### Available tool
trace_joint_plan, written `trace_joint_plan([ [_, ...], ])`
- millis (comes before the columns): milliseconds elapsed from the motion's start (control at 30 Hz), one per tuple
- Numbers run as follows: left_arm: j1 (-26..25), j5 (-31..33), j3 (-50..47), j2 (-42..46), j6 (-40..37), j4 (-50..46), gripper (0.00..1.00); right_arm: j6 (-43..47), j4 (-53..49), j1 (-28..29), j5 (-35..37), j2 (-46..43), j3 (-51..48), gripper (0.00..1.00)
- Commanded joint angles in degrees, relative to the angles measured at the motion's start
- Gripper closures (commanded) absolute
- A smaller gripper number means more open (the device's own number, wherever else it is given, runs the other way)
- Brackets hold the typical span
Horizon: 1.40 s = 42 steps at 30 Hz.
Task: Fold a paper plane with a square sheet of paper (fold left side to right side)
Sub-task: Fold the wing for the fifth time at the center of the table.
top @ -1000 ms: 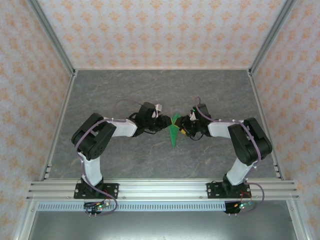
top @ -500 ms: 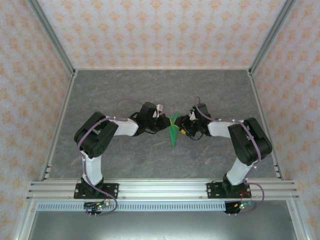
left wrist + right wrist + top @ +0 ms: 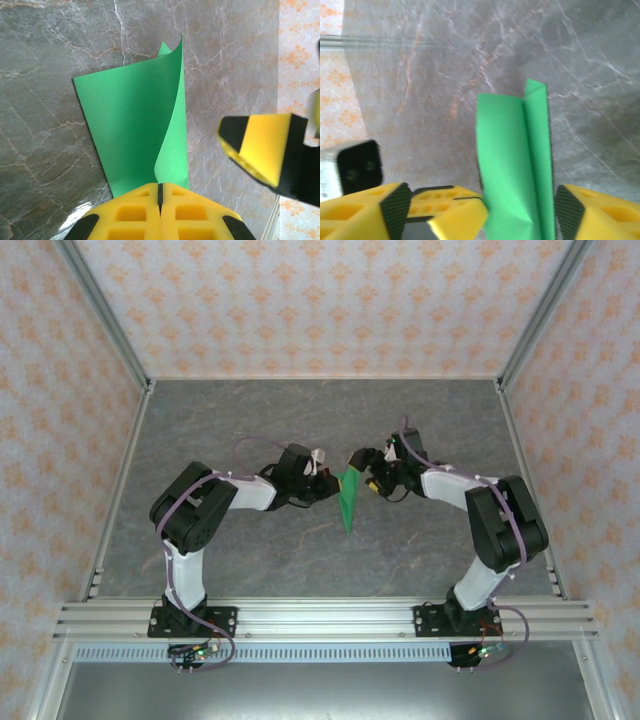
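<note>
The green sheet of paper (image 3: pixel 348 504) is folded into a narrow pointed paper-plane shape and lies at the table's middle, its tip toward the near edge. One flap (image 3: pixel 172 135) curls up from the rest of the sheet (image 3: pixel 125 115). My left gripper (image 3: pixel 331 486) (image 3: pixel 161 189) is shut on the sheet's edge, yellow fingers pressed together. My right gripper (image 3: pixel 362 466) (image 3: pixel 482 209) is open just right of the paper. The creased paper (image 3: pixel 515 160) lies between its spread fingers (image 3: pixel 572 212) without touching the pads. The left gripper's fingers (image 3: pixel 447 202) reach in from the left.
Grey marbled tabletop (image 3: pixel 250 420) lies on all sides of the paper. Patterned walls with aluminium posts (image 3: pixel 110 340) enclose the table, and a rail (image 3: pixel 320 620) runs along the near edge. One right finger (image 3: pixel 267 147) hangs close beside the paper.
My right gripper has opened, let go of the paper and drawn back slightly up and away from the near edge. My left gripper has shut on the paper's edge.
</note>
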<state>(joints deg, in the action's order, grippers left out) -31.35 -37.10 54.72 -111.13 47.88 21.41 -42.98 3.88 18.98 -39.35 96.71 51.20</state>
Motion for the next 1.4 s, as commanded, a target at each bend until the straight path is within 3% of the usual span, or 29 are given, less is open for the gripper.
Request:
trace_joint_plan([
  [0, 0.37, -0.70, 1.35, -0.52, -1.70, -1.24, 1.00, -0.46, -0.26, 0.35, 1.34, 2.33, 2.68, 0.13],
  [233, 0.40, -0.91, 1.30, -0.72, -1.82, -1.19, 1.00, -0.71, -1.97, 1.81, 1.51, 7.00, 7.51, 0.04],
  [1367, 0.49, 0.63, 5.73, -4.26, -6.92, -7.18, 1.00, 5.52, -13.68, 3.38, 5.25, 14.97, 12.70, 0.03],
])
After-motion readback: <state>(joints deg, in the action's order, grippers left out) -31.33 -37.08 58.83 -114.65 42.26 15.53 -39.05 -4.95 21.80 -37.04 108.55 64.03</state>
